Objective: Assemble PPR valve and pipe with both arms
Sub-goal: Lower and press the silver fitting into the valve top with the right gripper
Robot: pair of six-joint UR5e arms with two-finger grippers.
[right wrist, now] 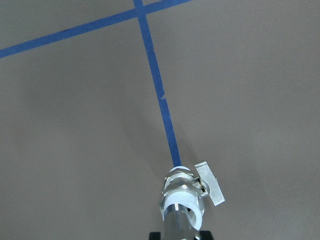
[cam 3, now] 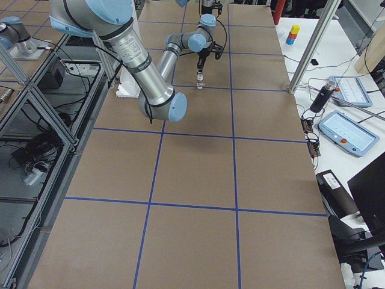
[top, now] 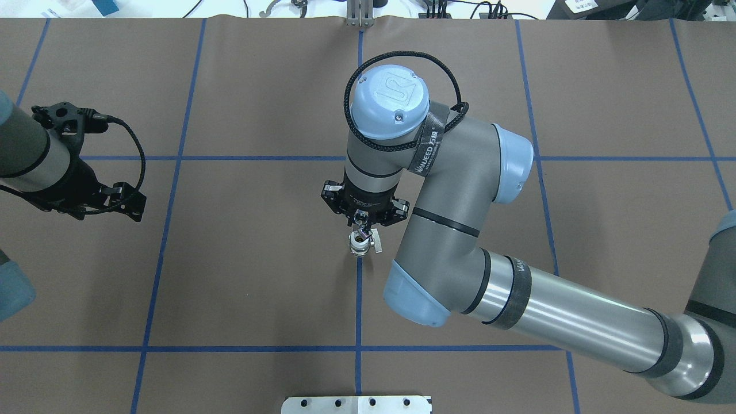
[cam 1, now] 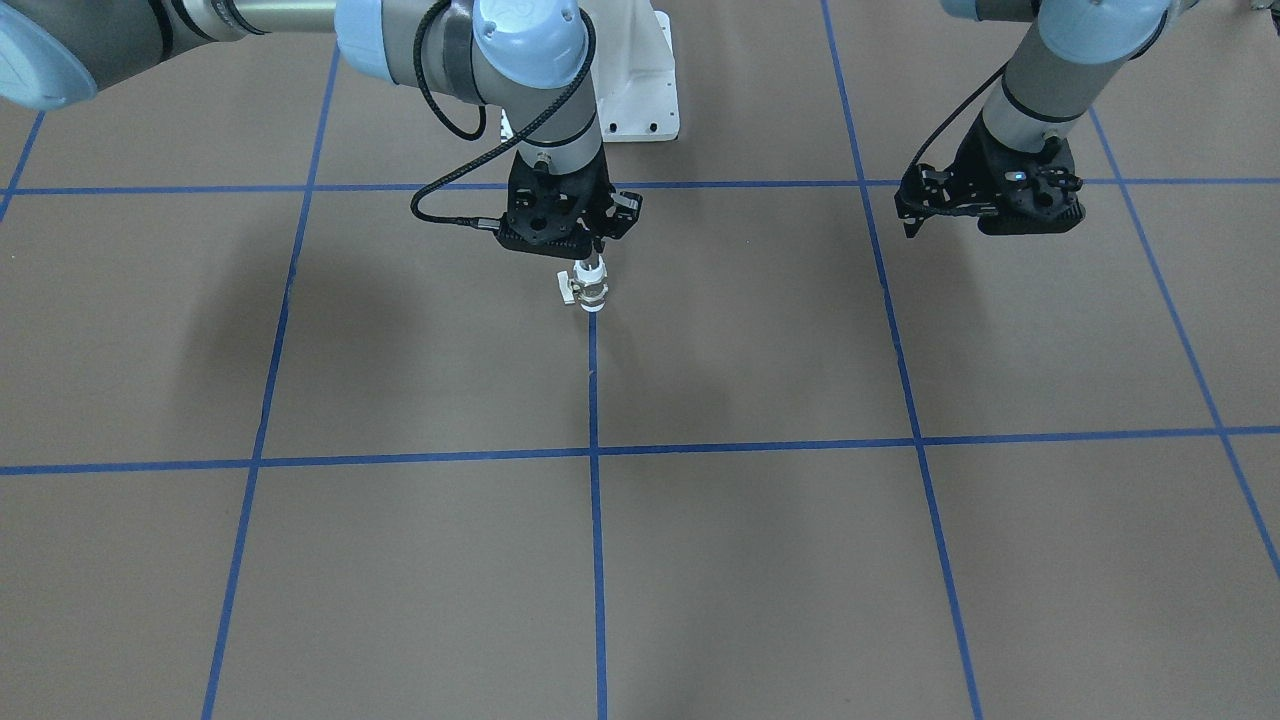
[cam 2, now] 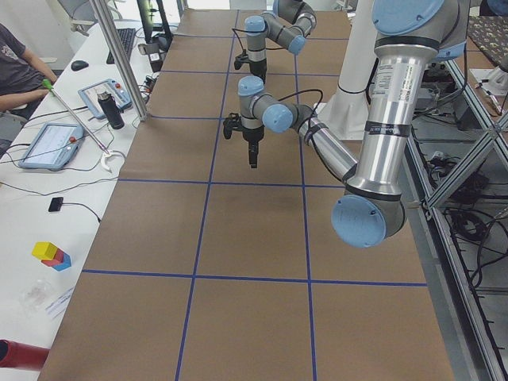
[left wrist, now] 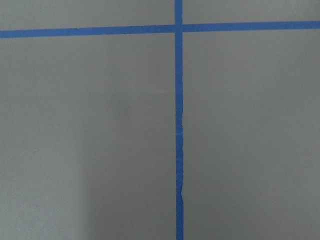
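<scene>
My right gripper (cam 1: 596, 250) points straight down over the blue centre tape line and is shut on the pipe (right wrist: 181, 226), a shiny silver cylinder. The pipe's lower end sits inside the upper white end of the PPR valve (cam 1: 590, 290). The valve (right wrist: 184, 192) is upright, with metal rings and its small handle (right wrist: 210, 182) out to one side. Its lower end is clearly above the table. It also shows in the overhead view (top: 360, 246). My left gripper (cam 1: 1010, 205) hovers far off to the side with nothing in it. Its fingers do not show.
The brown table carries a grid of blue tape lines (cam 1: 592, 450). The white bolted pedestal (cam 1: 640, 90) stands behind the right gripper. An operators' bench with tablets (cam 3: 346, 129) and an aluminium post (cam 2: 119, 63) runs along the table's far side.
</scene>
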